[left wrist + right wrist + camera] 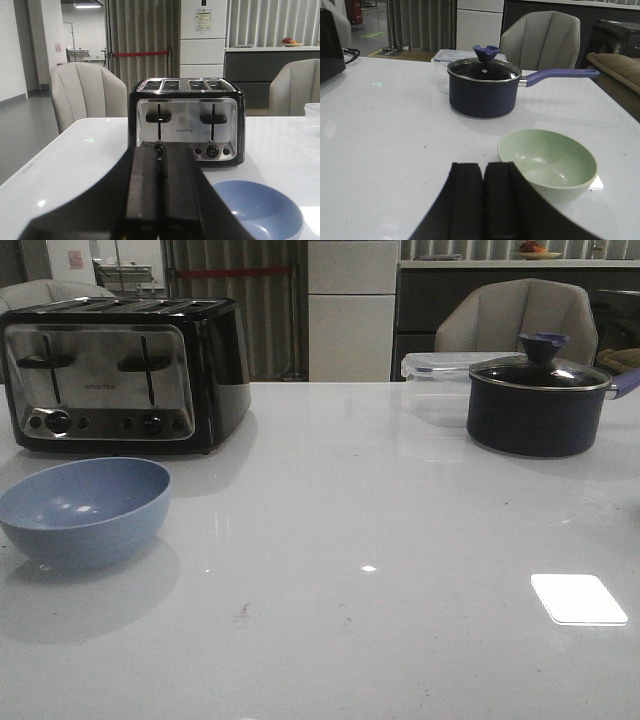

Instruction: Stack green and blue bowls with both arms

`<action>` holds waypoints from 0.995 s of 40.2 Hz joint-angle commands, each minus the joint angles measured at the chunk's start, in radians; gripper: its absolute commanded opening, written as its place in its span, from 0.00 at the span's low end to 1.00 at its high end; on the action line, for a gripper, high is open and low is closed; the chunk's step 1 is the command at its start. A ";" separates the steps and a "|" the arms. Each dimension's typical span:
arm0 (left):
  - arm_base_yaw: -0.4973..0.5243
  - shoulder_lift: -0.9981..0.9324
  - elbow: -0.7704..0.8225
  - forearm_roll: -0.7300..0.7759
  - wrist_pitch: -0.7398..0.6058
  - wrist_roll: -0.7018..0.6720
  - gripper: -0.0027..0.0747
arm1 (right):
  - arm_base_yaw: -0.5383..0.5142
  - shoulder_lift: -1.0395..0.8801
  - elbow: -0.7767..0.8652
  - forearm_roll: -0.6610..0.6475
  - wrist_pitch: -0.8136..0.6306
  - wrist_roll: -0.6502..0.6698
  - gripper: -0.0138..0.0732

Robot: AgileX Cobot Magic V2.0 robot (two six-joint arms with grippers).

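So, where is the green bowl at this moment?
Only the right wrist view shows the green bowl in full: it sits upright on the white table, nearer the camera than the dark blue pot. The front view misses it.

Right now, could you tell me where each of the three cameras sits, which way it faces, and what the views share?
Front view: looks forward, low over the white table, at the toaster, blue bowl and lidded pot; no arm shows.
Left wrist view: on the left arm, facing the toaster and blue bowl; the shut left gripper shows.
Right wrist view: on the right arm, facing the pot and green bowl; the shut right gripper shows.
Shared: front and left wrist share the toaster and blue bowl; front and right wrist share the pot and, barely, the green bowl.
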 commanded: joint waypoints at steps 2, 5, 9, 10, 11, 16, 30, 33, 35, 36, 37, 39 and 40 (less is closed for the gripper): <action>0.001 -0.017 0.008 -0.006 -0.087 0.000 0.16 | -0.005 -0.020 -0.005 0.000 -0.090 -0.006 0.20; 0.001 -0.017 0.008 -0.006 -0.087 0.000 0.16 | -0.005 -0.020 -0.005 0.000 -0.090 -0.006 0.20; 0.001 -0.017 0.008 -0.006 -0.087 0.000 0.16 | -0.005 -0.020 -0.005 0.000 -0.090 -0.006 0.20; 0.001 -0.017 0.008 -0.006 -0.087 0.000 0.16 | -0.005 -0.020 -0.005 0.000 -0.090 -0.006 0.20; 0.001 -0.017 0.008 -0.006 -0.087 0.000 0.16 | -0.005 -0.020 -0.005 0.000 -0.090 -0.006 0.20; 0.001 -0.017 0.008 -0.006 -0.087 0.000 0.16 | -0.005 -0.020 -0.005 0.000 -0.090 -0.006 0.20; 0.001 -0.017 0.008 -0.006 -0.087 0.000 0.16 | -0.005 -0.020 -0.005 -0.004 -0.098 -0.006 0.20; 0.001 -0.017 0.008 -0.006 -0.087 0.000 0.16 | -0.005 -0.020 -0.005 -0.004 -0.098 -0.006 0.20; 0.001 -0.017 0.008 -0.006 -0.087 0.000 0.16 | -0.005 -0.020 -0.005 -0.004 -0.122 -0.006 0.20; 0.001 -0.017 0.008 -0.006 -0.091 0.000 0.16 | -0.005 -0.020 -0.005 -0.004 -0.131 -0.006 0.20; 0.001 -0.017 0.008 -0.002 -0.097 0.000 0.16 | -0.005 -0.020 -0.005 -0.003 -0.144 -0.006 0.20; 0.001 -0.017 0.006 0.004 -0.124 0.000 0.16 | -0.005 -0.020 -0.005 0.000 -0.168 -0.006 0.20; 0.001 -0.017 0.006 0.004 -0.137 0.000 0.16 | -0.005 -0.020 -0.007 0.000 -0.179 -0.006 0.20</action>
